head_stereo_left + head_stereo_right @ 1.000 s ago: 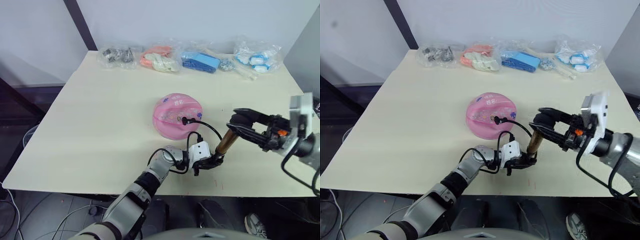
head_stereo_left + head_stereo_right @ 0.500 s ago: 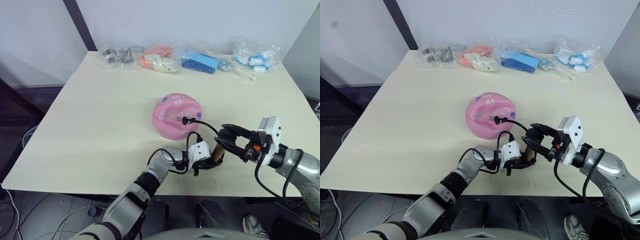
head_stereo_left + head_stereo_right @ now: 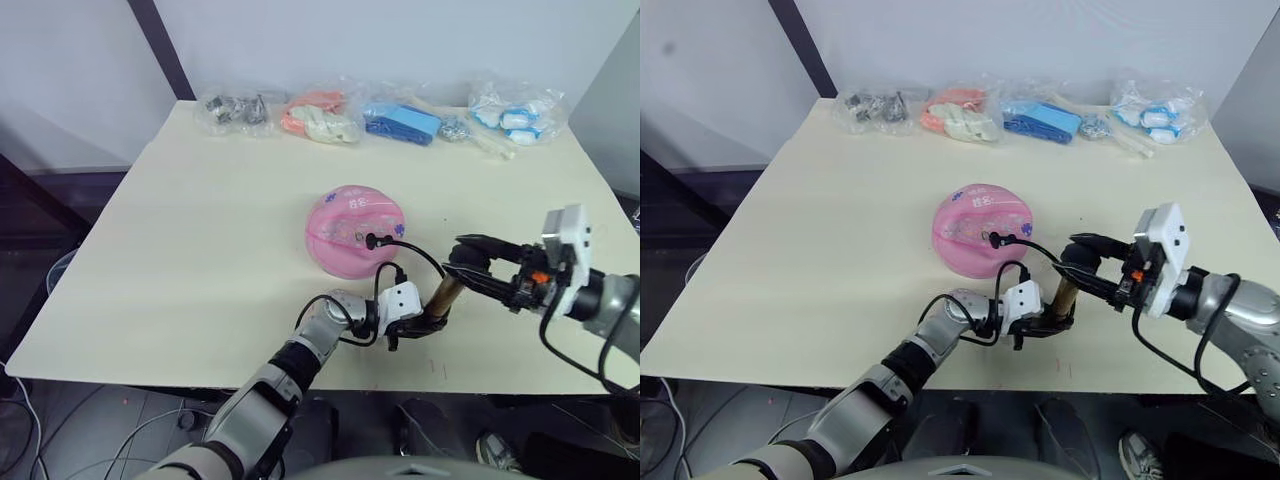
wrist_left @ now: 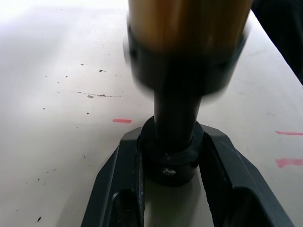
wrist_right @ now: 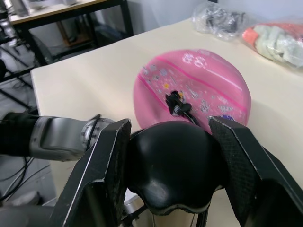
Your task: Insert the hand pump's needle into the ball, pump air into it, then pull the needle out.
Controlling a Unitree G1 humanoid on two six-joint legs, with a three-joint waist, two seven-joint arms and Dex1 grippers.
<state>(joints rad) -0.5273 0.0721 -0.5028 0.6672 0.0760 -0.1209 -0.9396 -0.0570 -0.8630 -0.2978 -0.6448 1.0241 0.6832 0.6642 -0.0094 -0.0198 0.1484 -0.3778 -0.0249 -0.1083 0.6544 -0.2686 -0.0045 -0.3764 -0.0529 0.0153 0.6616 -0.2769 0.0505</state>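
The pink ball (image 3: 350, 228) lies at the table's middle, partly flattened. The needle's black fitting (image 3: 371, 240) sits in the ball's valve, and its pin is hidden inside. A thin black hose (image 3: 420, 257) curves from there to the hand pump (image 3: 445, 294), which stands tilted near the front edge. My left gripper (image 3: 428, 325) is shut on the pump's black bottom cap (image 4: 171, 163), fingers (image 4: 118, 189) on either side. My right gripper (image 3: 468, 262) is shut on the round black handle (image 5: 173, 175) above the bronze tube. The ball (image 5: 199, 90) lies just beyond it.
Several clear bags line the table's far edge: dark metal parts (image 3: 238, 108), orange and white pieces (image 3: 318, 118), blue pieces (image 3: 400, 122), and blue-white pieces (image 3: 515, 112). The table's front edge (image 3: 300, 385) runs just below the left gripper.
My right gripper pushed the handle down toward the left gripper, hiding most of the bronze tube, then drew it back up and right. The ball and left gripper stayed put.
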